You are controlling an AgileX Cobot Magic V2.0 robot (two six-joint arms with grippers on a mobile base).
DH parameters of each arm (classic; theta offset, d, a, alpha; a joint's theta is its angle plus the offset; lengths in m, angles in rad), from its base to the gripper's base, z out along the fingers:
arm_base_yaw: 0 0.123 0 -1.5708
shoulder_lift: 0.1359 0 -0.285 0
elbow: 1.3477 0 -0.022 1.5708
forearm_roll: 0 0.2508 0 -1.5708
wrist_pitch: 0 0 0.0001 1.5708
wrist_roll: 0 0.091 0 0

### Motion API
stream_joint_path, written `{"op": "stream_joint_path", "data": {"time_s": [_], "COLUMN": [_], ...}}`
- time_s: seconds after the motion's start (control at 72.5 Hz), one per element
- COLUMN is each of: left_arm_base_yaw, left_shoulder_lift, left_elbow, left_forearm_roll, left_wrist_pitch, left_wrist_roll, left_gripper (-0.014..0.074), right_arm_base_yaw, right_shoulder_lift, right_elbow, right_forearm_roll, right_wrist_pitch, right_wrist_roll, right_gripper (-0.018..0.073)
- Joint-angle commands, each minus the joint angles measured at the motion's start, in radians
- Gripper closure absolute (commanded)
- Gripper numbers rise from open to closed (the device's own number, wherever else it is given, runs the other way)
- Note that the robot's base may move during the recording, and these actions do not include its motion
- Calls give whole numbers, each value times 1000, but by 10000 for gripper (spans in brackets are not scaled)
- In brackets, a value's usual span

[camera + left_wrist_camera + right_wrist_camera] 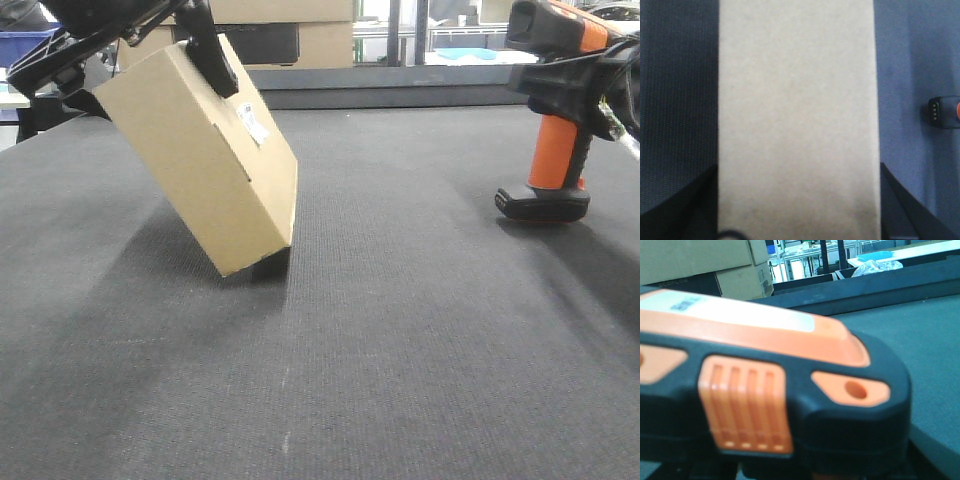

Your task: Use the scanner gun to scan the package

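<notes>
The left hand (160, 92) pinches the small plain brown cardboard package (205, 175) across its upper end, black fingers (687, 205) pressed to both long sides; the package leans tilted, its lower corner touching the dark grey woven tabletop (400, 350), its white barcode label (253, 122) on the narrow side facing the right; well apart, at the right, the right hand (572, 92) is clamped about the pistol-shaped scanner gun (555, 150), black-headed and orange-handled, just below its head; the gun stands upright, its flat black base on or just above the tabletop, I cannot tell which; the stretch of tabletop between the two lies open, as does the near foreground; a raised dark ledge (400, 96) bounds the far edge; beyond it stand larger cardboard boxes with a dark panel (300, 40), and a blue bin (25, 45) at far left.
</notes>
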Motion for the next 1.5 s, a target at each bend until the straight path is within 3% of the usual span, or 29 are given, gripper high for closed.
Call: {"op": "stream_joint_path", "data": {"time_s": [0.0,0.414,0.731,0.925,1.035,1.491], "left_arm_base_yaw": [-6,-6,-6,-6,-6,-6], "left_shoulder_lift": [-10,-10,-10,-10,-10,-10], "left_elbow": [-10,-10,-10,-10,-10,-10], "left_forearm_roll": [-12,-12,-12,-12,-12,-12], "left_wrist_pitch": [-9,-9,-7,-7,-6,-6], "left_wrist_roll": [-7,-7,-7,-7,-7,-7], "left_gripper": [708,708,708,708,708,708], "right_arm_base_yaw": [1,1,1,1,1,1], "right_shoulder_lift": [-7,2,2,2,-2,-107], "right_elbow": [-5,-5,-5,-5,7,166], "right_forearm_roll": [-10,-10,-10,-10,-10,-65], "right_wrist_pitch": [-63,-38,-26,77,77,79], "right_wrist_roll": [3,3,3,3,3,3], "right_gripper": [728,700,254,58,24,24]}}
